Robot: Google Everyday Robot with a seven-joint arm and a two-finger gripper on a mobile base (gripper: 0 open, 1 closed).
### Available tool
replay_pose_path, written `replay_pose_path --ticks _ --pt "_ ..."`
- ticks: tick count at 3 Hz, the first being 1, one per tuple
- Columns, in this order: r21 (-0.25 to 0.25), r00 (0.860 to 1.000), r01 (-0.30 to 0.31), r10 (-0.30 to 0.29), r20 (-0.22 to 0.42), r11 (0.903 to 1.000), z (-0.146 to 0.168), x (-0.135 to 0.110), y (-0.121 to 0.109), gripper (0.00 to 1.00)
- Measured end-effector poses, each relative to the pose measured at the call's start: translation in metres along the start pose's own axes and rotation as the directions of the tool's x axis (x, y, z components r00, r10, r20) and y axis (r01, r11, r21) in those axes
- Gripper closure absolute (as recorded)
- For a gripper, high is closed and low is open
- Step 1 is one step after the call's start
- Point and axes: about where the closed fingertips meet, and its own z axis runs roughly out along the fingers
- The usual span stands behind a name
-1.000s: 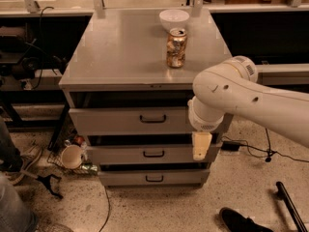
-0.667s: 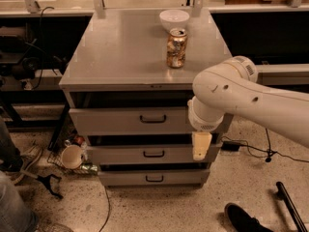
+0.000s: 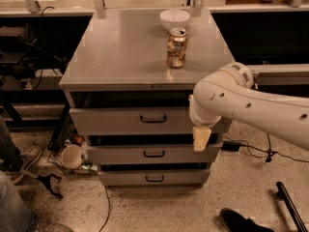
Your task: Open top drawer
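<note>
A grey cabinet point(image 3: 120, 57) stood in the middle of the view, with three drawers stacked in its front. The top drawer point(image 3: 111, 121) sat just under the cabinet's flat top and had the tallest, widest panel of the three, with a small dark handle point(image 3: 153, 119) at its centre. A dark band showed between the edge of the top and this panel, but how far the drawer stood out could not be told. Below it were the middle drawer point(image 3: 120, 154) and the bottom drawer point(image 3: 125, 178), each shallower and narrower, with a like handle. The white arm point(image 3: 251, 105) reached in from the right edge and bent down in front of the cabinet's right side. The gripper point(image 3: 201, 139) hung from it as a pale piece pointing at the floor, at the right end of the drawers, level with the gap between the top and middle ones and well to the right of the top drawer's handle. Whether it was wide or narrow could not be told, and nothing showed in it. On the cabinet a can point(image 3: 176, 48) stood upright near the front, right of centre, with a white bowl point(image 3: 175, 18) just behind it. On the floor point(image 3: 159, 207) a cup point(image 3: 71, 156) lay on its side (mouth toward the camera) by the cabinet's lower left corner, and a dark shoe point(image 3: 239, 221) showed at the bottom edge.
</note>
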Motion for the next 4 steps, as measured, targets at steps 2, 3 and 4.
replay_pose_path --ticks 2,3,4 --pt "0.033 1.000 -0.026 0.025 0.015 0.9991 0.040 0.019 -0.024 0.00" --pt "0.022 0.998 -0.058 0.057 0.031 0.9981 0.055 0.031 -0.030 0.00" --pt "0.004 0.996 -0.086 0.086 0.038 0.9962 0.066 0.041 -0.034 0.16"
